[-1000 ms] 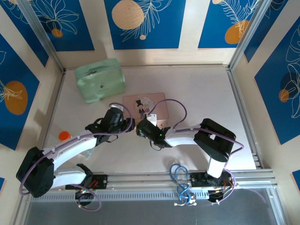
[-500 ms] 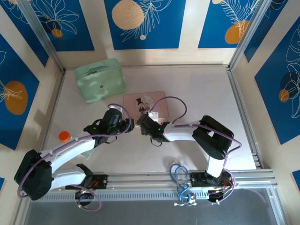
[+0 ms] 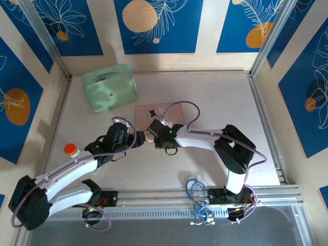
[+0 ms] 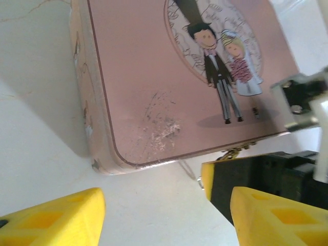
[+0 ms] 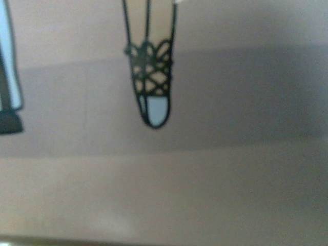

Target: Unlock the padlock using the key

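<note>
My left gripper (image 4: 164,220) gapes empty before the tin (image 4: 169,77). At its near edge lies a silver sliver (image 4: 188,169), key or padlock shackle, I cannot tell. My right gripper (image 3: 152,131) crowds it, jaws unclear. It looks light, stiff and slick: I'd pinch flat faces.

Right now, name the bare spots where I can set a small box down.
Widest: the pale tabletop between the pink picture tin and the right-hand rail. Also the far strip right of the mint-green case. Crowded: the tin's near edge, where the left gripper and right gripper meet.
</note>
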Robot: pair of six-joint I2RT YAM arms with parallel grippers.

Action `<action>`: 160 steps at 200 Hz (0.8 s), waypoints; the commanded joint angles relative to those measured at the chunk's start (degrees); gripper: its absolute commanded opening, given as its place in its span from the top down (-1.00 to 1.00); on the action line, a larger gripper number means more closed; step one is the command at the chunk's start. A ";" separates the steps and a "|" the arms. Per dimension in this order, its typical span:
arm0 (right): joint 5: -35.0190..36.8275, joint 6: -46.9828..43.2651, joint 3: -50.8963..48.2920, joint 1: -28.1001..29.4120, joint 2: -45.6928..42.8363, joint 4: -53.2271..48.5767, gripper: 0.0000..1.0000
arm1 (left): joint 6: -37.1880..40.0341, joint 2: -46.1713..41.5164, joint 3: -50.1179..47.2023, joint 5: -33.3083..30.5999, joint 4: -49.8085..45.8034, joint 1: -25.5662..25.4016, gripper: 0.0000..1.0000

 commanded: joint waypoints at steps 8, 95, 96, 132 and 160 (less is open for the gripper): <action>-7.02 -2.59 3.97 -2.35 1.13 -5.83 0.78 | -2.70 -5.08 -4.03 2.18 0.41 -0.96 -0.23; -25.45 -7.27 13.03 -7.76 5.66 -15.65 0.85 | -17.38 -8.98 -14.29 4.43 11.55 -6.80 -0.09; -26.14 -7.45 13.25 -7.91 5.88 -16.01 0.86 | -17.44 -8.87 -14.29 4.28 11.77 -7.02 -0.10; -35.74 -8.09 16.28 -10.55 9.29 -20.29 0.89 | -17.78 0.65 -13.17 2.66 18.04 -9.99 -0.05; -38.96 -9.69 18.57 -11.32 10.56 -22.96 0.89 | -22.98 10.63 -16.76 2.94 35.47 -11.21 0.07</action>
